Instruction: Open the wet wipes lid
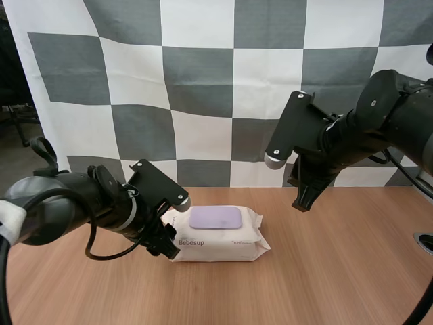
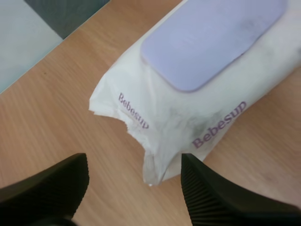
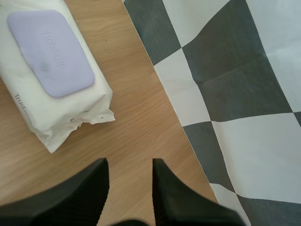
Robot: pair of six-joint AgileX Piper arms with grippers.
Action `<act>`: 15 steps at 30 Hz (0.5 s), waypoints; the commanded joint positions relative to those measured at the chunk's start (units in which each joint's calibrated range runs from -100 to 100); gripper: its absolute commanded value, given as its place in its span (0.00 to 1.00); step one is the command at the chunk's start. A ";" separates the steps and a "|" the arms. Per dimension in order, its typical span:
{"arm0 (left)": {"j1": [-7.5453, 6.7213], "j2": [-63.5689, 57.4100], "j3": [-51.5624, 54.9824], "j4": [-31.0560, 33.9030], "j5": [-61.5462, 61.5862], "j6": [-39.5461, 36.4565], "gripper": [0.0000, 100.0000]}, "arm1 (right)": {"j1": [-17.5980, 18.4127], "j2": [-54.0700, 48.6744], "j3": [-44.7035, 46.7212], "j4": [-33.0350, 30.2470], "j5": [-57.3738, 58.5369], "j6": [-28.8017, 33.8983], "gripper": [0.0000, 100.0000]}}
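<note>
Pack (image 1: 218,235) lies flat mid-table (image 1: 325,271), purple lid (image 1: 215,217) shut and facing up. Left gripper (image 2: 134,162): fingers apart, low at the pack's crimped left edge, not clamped. Right gripper (image 3: 129,165): fingers narrowly apart, hovering over open wood beyond the pack's right end, well apart from it.

Left gripper (image 2: 134,162) low, fingers (image 2: 47,188) apart — right gripper (image 3: 129,164) high, likewise apart.

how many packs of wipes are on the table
1. The pack of wet wipes lies flat on the table between the two arms, its lid facing up and shut. Nothing here looks big enough to hide another.
</note>
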 commanded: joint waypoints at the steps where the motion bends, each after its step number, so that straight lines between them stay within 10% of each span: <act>1: 0.01 0.34 0.00 -6.73 1.47 4.44 0.92 | 0.00 -0.03 -0.03 -0.05 0.02 0.40 0.54; 15: 0.01 11.67 0.00 -13.01 -4.75 13.01 0.92 | 0.00 -0.03 -0.03 -1.77 0.02 2.17 0.54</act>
